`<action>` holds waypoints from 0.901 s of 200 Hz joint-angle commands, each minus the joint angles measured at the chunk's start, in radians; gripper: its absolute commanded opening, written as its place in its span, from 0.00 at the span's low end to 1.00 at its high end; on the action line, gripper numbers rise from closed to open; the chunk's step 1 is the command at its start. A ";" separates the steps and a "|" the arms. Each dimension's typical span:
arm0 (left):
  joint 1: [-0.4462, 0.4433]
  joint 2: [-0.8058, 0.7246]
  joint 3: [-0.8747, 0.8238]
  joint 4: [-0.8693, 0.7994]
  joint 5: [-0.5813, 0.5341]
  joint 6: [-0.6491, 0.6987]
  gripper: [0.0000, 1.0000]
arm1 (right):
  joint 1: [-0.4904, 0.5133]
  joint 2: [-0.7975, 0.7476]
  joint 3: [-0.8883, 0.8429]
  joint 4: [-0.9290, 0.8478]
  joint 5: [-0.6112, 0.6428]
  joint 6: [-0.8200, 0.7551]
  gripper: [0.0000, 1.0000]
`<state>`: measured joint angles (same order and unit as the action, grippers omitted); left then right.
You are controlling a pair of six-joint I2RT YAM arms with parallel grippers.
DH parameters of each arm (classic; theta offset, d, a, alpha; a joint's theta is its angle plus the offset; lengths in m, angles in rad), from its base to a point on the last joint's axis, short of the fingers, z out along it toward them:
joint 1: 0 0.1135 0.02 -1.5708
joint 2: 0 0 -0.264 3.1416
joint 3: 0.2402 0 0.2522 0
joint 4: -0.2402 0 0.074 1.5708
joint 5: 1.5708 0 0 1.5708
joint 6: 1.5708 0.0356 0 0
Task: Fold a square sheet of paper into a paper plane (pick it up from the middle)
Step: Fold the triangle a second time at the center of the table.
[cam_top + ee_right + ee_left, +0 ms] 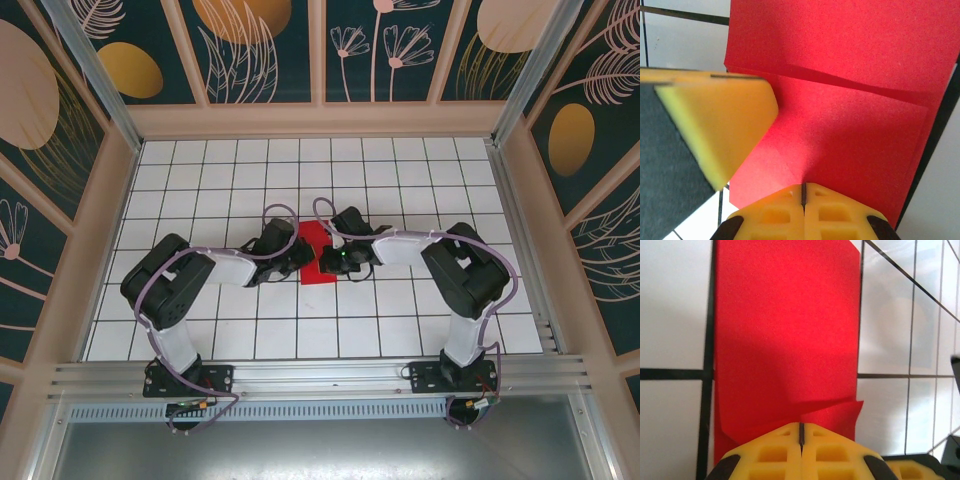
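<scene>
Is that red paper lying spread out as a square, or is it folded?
Folded. The red paper looks narrower than a square from above, and the wrist views show one layer's edge lying across another.

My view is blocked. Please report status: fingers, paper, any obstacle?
Left fingers shut, tips on the red paper. Right fingers shut, tips on it too. Paper folded, lying on the tiled table. Both pairs crowd together there.

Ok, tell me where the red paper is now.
In the top view the red paper lies at the middle of the white grid table, between the left gripper and the right gripper.
</scene>
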<state>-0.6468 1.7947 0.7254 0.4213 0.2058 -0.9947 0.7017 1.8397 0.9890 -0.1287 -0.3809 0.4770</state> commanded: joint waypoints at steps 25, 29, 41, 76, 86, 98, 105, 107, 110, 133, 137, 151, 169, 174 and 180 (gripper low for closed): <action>0.001 0.018 -0.036 0.042 0.021 -0.009 0.02 | 0.002 0.014 0.036 -0.022 0.016 -0.037 0.00; 0.001 0.020 -0.039 0.042 0.019 -0.013 0.02 | 0.002 0.012 0.037 -0.020 0.013 -0.039 0.00; 0.001 0.025 -0.046 0.032 0.007 -0.023 0.00 | 0.002 0.010 0.044 -0.018 0.005 -0.048 0.00; 0.001 0.023 -0.038 -0.030 -0.033 -0.027 0.00 | 0.000 0.030 0.073 -0.017 0.001 -0.069 0.00; 0.000 0.025 -0.037 -0.039 -0.036 -0.027 0.00 | -0.005 0.042 0.078 -0.025 0.005 -0.076 0.00; 0.001 0.026 -0.032 -0.053 -0.042 -0.028 0.00 | -0.010 0.051 0.075 -0.031 0.001 -0.089 0.00; 0.001 0.030 -0.028 -0.062 -0.046 -0.027 0.00 | -0.011 0.056 0.072 -0.036 -0.006 -0.099 0.00; 0.001 0.031 -0.028 -0.065 -0.046 -0.028 0.00 | -0.012 0.058 0.071 -0.038 -0.008 -0.102 0.00; 0.001 0.031 -0.026 -0.071 -0.048 -0.029 0.00 | -0.013 0.059 0.070 -0.042 -0.009 -0.107 0.00; 0.001 0.038 -0.014 -0.108 -0.063 -0.033 0.00 | -0.013 0.061 0.059 -0.073 -0.028 -0.147 0.00; 0.001 0.038 -0.011 -0.117 -0.068 -0.034 0.00 | -0.013 0.058 0.057 -0.078 -0.029 -0.152 0.00; 0.001 0.039 -0.007 -0.143 -0.084 -0.040 0.00 | -0.015 0.047 0.044 -0.098 -0.032 -0.172 0.00; 0.001 0.043 -0.001 -0.179 -0.108 -0.051 0.00 | -0.019 0.022 0.020 -0.119 -0.021 -0.192 0.00; 0.001 0.043 -0.001 -0.186 -0.113 -0.054 0.00 | -0.021 0.012 0.010 -0.122 -0.022 -0.197 0.00; 0.000 0.046 -0.001 -0.194 -0.119 -0.059 0.00 | -0.025 0.002 0.000 -0.126 -0.024 -0.200 0.00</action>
<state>-0.6518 1.7981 0.7280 0.3794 0.1814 -1.0336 0.6876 1.8790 1.0389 -0.1463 -0.3981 0.3321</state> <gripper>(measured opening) 0.065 0.055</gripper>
